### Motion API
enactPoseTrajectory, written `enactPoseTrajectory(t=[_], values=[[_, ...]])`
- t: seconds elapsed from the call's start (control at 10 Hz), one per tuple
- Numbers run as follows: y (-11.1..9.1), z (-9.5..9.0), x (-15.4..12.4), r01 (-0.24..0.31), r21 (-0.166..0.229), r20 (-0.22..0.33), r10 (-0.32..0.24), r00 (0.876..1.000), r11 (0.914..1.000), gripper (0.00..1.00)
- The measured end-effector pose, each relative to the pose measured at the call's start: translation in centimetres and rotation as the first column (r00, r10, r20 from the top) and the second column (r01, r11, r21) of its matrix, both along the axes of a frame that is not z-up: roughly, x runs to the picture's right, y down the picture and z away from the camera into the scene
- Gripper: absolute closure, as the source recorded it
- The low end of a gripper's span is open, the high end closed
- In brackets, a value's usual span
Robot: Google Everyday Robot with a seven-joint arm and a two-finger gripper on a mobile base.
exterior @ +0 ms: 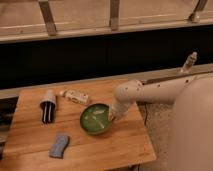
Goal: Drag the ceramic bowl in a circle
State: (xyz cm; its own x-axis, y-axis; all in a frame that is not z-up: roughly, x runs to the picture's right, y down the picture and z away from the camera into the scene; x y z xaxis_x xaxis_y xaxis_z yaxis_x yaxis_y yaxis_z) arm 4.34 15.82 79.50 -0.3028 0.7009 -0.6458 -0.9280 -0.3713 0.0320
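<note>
The ceramic bowl point(95, 119), round, glossy green inside with a tan-brown rim, is held above the wooden table point(30, 145) a little right of its middle. My gripper point(111, 116) comes down from the white arm point(150, 92) on the right and sits at the bowl's right rim, holding it.
A dark cylindrical bottle with a pale cap point(47, 106) lies at the left. A small pale packet point(76, 96) lies behind the bowl. A grey-blue sponge-like block point(59, 145) lies at the front left. The table's right edge is near the arm. A dark wall and railing run behind.
</note>
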Motion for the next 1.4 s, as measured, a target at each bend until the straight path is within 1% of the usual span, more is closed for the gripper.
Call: enactPoseTrajectory(t=[0.1, 0.2, 0.3, 0.4, 0.5, 0.7, 0.8, 0.9, 1.0, 1.1, 1.2, 1.3, 1.4], values=[[-2.0, 0.3, -0.3, 0.018, 0.022, -0.002, -0.018, 1.0, 0.9996, 1.0], [-3.0, 0.8, -1.2, 0.035, 0.033, 0.01, -0.035, 0.999, 0.9988, 1.0], [-3.8, 1.2, -2.6, 0.05, 0.044, 0.033, -0.052, 0.998, 0.9978, 1.0], [-4.2, 1.1, -3.9, 0.059, 0.055, 0.061, -0.063, 0.996, 0.9967, 1.0], [-4.1, 0.6, -4.7, 0.068, 0.065, 0.083, -0.073, 0.994, 0.9956, 1.0], [-2.3, -1.4, -6.6, 0.095, 0.076, 0.124, -0.104, 0.987, 0.9925, 1.0], [-1.4, -2.2, -7.4, 0.106, 0.071, 0.133, -0.115, 0.984, 0.9918, 1.0], [-0.1, -3.0, -7.8, 0.114, 0.057, 0.142, -0.122, 0.982, 0.9918, 1.0], [1.6, -3.6, -7.1, 0.119, 0.025, 0.139, -0.121, 0.983, 0.9926, 1.0], [3.0, -3.8, -6.0, 0.118, -0.003, 0.124, -0.117, 0.985, 0.993, 1.0], [3.8, -3.8, -5.2, 0.112, -0.022, 0.109, -0.109, 0.988, 0.9935, 1.0], [4.4, -3.6, -3.6, 0.098, -0.045, 0.078, -0.095, 0.992, 0.9941, 1.0], [4.6, -2.9, -1.7, 0.081, -0.069, 0.041, -0.079, 0.996, 0.9943, 1.0]])
